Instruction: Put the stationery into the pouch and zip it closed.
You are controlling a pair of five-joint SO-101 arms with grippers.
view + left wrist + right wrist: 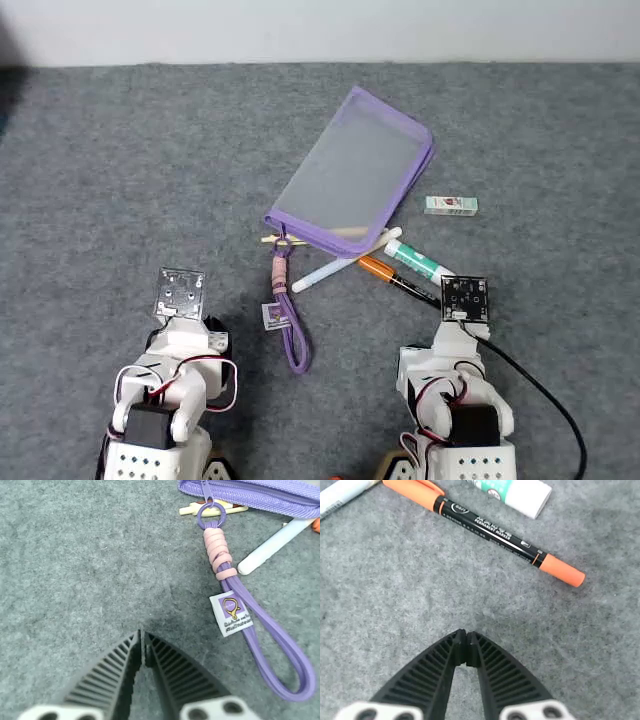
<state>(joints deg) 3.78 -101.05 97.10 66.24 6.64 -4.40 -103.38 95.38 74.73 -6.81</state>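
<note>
Flat purple fabric pouch with a translucent face: nothing made out inside, zip extent unclear. Its purple looped strap trails from the pouch toward the left gripper, likely as a steadying hold.

Against the pouch's near edge:
- white pen
- orange-and-black marker
- green-and-white tube
- cream stick, partly under the pouch

Small green-and-white box: just beside the pouch.

Left gripper and right gripper: short of the pouch, fingers pressed together, holding nothing.

The pale stick ran under the pouch, far end hidden. The marker tip away from the pouch lay just ahead of the right gripper.
</note>
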